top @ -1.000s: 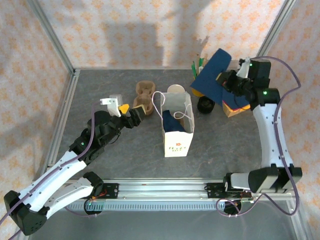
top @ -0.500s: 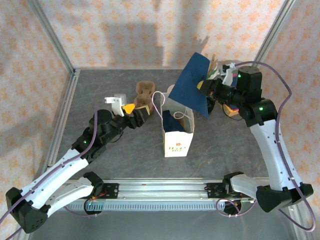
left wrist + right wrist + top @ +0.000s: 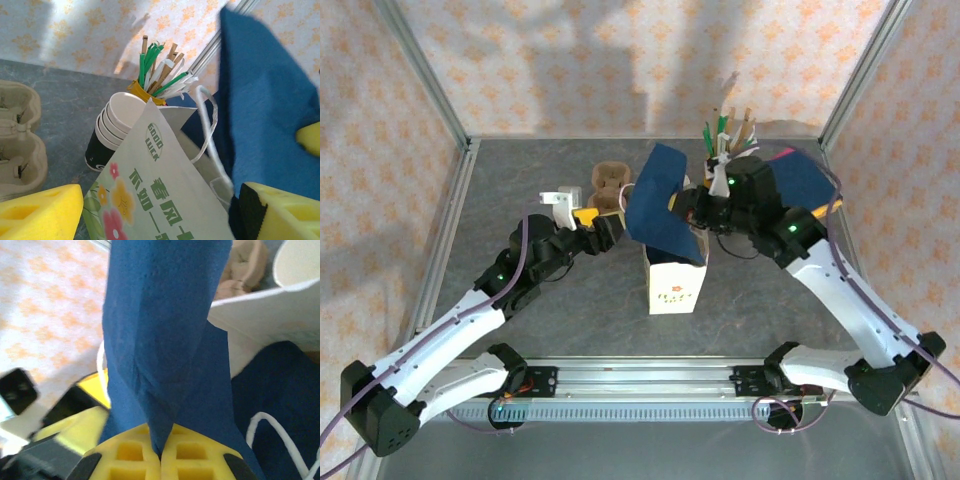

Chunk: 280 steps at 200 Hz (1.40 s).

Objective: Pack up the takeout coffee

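Top view: a white paper bag with a small printed logo stands upright mid-table on the grey stone-look tabletop, mouth up.

The right gripper is over the bag's mouth. Its yellow fingers are pressed together on the right-hand edge of a dark blue sheet (cloth or paper, cannot tell). In the wrist view the sheet rises from the jaws, creased along its length. From above it hangs tilted across the bag's mouth and hides most of it. More dark blue material lies inside the bag.

The left gripper is at the bag's left rim. In its wrist view the two yellow fingers are spread wide and hold nothing. The bag's flower-printed side wall rises between them, and contact with either pad is not clear. A white cord handle loops up from the rim, next to the blue sheet.

Behind the bag:
- A brown moulded-pulp cup carrier lies flat on the table, just beside the left gripper.
- A stack of lidless white paper cups with a dark band stands close behind the bag's rim.
- A yellow cup of green and white straws and wooden sticks stands to the right of the stack, near the back wall.

Takeout coffee: cannot tell where it is. The right arm covers the table to the right of the bag.
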Tool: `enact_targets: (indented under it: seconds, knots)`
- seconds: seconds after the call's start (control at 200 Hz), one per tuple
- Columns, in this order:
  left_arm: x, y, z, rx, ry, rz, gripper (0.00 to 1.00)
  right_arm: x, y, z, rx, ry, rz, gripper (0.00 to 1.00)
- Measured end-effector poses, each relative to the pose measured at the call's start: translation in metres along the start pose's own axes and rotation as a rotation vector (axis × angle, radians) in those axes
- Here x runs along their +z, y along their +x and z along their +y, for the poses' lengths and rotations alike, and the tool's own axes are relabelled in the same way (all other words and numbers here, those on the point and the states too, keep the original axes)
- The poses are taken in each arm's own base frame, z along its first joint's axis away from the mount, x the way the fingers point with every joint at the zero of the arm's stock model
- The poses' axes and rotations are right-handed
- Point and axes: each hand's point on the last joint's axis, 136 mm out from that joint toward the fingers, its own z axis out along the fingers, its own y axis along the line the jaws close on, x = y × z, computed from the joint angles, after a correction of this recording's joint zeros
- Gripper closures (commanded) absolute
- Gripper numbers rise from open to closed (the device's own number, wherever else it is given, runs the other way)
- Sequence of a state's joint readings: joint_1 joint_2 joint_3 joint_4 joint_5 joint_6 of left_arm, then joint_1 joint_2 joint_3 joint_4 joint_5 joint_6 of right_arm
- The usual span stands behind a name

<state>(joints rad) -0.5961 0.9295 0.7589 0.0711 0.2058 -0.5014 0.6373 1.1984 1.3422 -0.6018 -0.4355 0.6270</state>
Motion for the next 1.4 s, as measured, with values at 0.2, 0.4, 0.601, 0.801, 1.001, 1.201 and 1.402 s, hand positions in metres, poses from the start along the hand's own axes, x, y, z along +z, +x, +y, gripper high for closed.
enact_targets:
  seconds: [0.2,0.4,0.601,0.801,1.001,1.201,1.402]
  knots:
    - [0.000,-0.001,-0.001,0.000,0.003,-0.006,0.17,0.033,0.018,-0.028,-0.039,0.192,0.045,1.00]
    - [0.001,-0.001,-0.001,0.000,0.004,-0.005,0.17,0.047,0.031,-0.045,-0.089,0.329,0.088,1.00]
    - [0.002,0.000,-0.002,-0.007,0.011,-0.001,0.17,0.050,0.039,-0.062,-0.126,0.438,0.117,1.00]
    - [0.002,-0.001,-0.004,-0.010,0.024,-0.002,0.17,0.056,0.051,-0.084,-0.148,0.553,0.171,1.00]
    - [0.002,0.000,-0.004,-0.014,0.024,-0.001,0.17,0.064,0.063,-0.096,-0.185,0.644,0.223,1.00]
    - [0.003,0.002,-0.002,-0.015,0.023,0.000,0.17,0.065,0.069,-0.104,-0.191,0.681,0.252,0.96]
    - [0.003,0.003,-0.002,-0.014,0.023,0.000,0.17,0.066,0.071,-0.103,-0.196,0.670,0.263,0.83]
